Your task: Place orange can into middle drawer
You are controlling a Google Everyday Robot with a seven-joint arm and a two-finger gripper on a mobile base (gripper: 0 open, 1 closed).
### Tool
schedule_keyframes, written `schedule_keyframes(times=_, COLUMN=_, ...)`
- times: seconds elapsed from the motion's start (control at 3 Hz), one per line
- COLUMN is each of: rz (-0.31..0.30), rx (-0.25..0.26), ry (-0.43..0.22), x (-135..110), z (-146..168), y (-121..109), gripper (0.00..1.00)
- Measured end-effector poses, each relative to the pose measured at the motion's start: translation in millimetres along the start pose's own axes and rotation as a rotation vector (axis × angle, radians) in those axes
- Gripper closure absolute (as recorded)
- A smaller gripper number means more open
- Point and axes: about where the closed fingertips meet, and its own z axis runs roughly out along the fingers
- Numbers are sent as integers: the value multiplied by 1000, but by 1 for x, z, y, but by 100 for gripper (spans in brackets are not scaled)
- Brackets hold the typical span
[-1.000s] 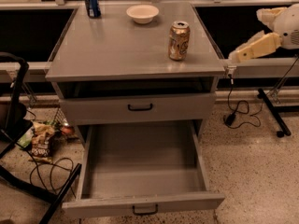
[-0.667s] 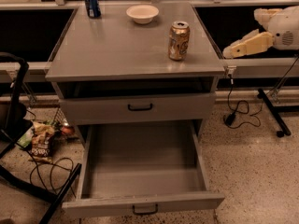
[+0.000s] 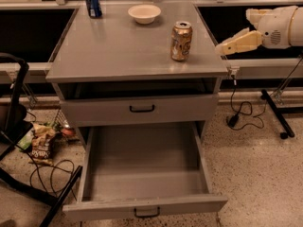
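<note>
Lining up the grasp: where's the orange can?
In camera view, the orange can stands front right on the cabinet top, the gripper just beyond its right edge.

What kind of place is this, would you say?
Probably a robot test lab or workshop, not a home: a grey metal cabinet with its middle drawer open, loose cables on the speckled floor, and a snack bag lying there. The gripper hangs right of the cabinet, apart from the orange can.

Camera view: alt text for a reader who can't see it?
An orange can stands on a grey cabinet, near its right edge, the robot's claw hovering right of it, not touching. Below, the middle drawer is pulled open; a blue can and a bowl sit at the back.
</note>
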Motion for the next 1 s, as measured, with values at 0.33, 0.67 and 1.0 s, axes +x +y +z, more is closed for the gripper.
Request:
schedule_keyframes(times=0.33, rz=47, rx=-26, ry=-76, x=-4, z=46, y=-8, gripper=0)
schedule_keyframes(times=0.67, rz=108, rx=-92, ry=-162, x=-11, z=100, y=4, gripper=0)
schedule_keyframes(times=1.0, rz=158, rx=-144, ry=-231, x=-15, z=140, y=24, gripper=0)
